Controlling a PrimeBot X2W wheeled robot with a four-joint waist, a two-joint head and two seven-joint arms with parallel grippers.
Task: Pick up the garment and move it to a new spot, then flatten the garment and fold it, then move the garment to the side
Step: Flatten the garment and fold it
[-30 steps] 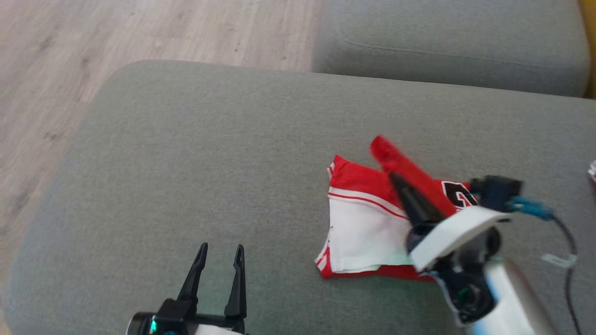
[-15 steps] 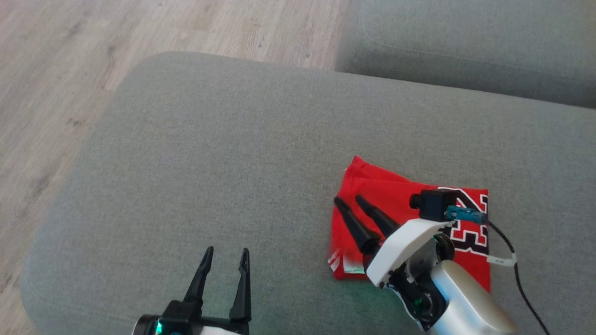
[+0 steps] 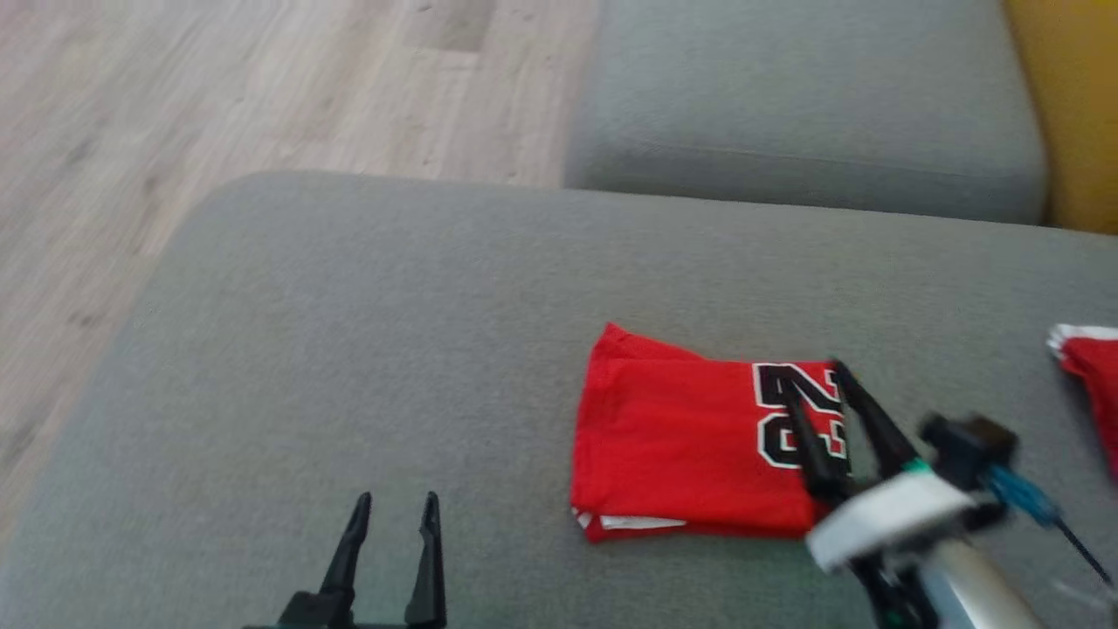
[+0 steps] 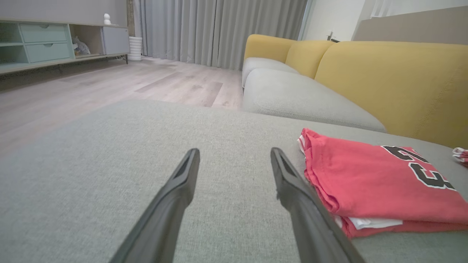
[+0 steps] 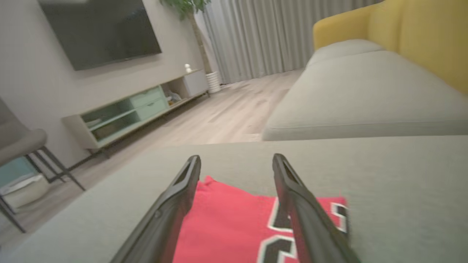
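Folding looks done: the garment (image 3: 681,437) lies as a neat red rectangle on the grey cushion (image 3: 393,332), toward four o'clock from the cushion's middle, its black number (image 3: 799,415) face up and a white layer (image 3: 642,522) peeping out along the near edge. What remains, by my reckoning, is shifting it to the side, and the trick will be keeping the stack together. I would want the fingers to come down at one edge and pinch through every layer at once, not just the top sheet. The bundle should then be carried low and level, or slid, so that nothing peels open. Another red cloth (image 3: 1092,358) sits at three o'clock from the garment, well apart, so a spot short of it seems wise. The right gripper (image 3: 810,376) hangs over the numbered end of the garment, its arm reaching in from five o'clock and its fingers pointing toward eleven. Its jaws are spread and hold nothing. I cannot tell whether the tips touch the fabric, though its own camera suggests they ride just above it. The left gripper (image 3: 397,498) waits at seven o'clock near the cushion's front edge, fingers aimed at twelve, jaws likewise parted and empty, with the garment off to its two o'clock.
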